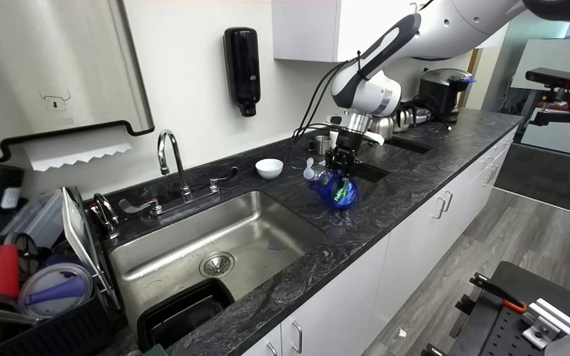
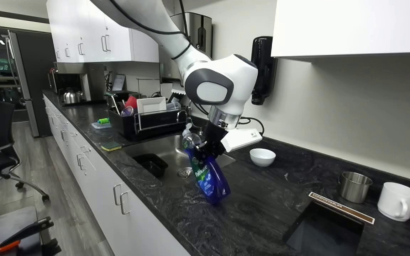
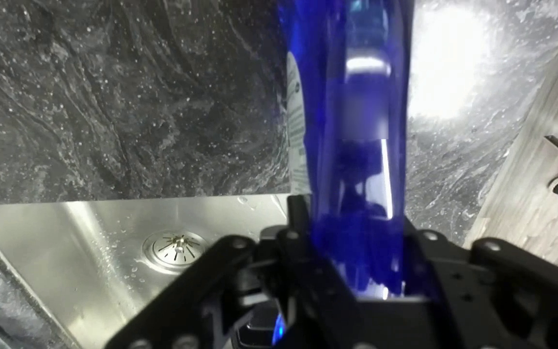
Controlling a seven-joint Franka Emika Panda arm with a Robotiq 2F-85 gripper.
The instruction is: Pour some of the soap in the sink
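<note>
Gripper (image 3: pixel 356 230), jaws drawn in, clasping blue soap bottle (image 2: pixel 210 179) at middle; bottle leaning, pale cap (image 1: pixel 308 172) pointing toward steel sink (image 1: pixel 245 222); white bowl (image 1: pixel 269 169) standing on dark counter (image 1: pixel 364 210).

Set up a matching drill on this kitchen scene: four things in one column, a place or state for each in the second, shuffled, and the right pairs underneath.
Things
1. white bowl
2. Palmolive soap bottle
3. black tub
4. black dispenser

Places and states
A. set inside the sink
B. mounted on the wall
C. tilted, gripped by the claw
D. upright on the counter, near the wall

Right pairs
1-D
2-C
3-A
4-B
</note>
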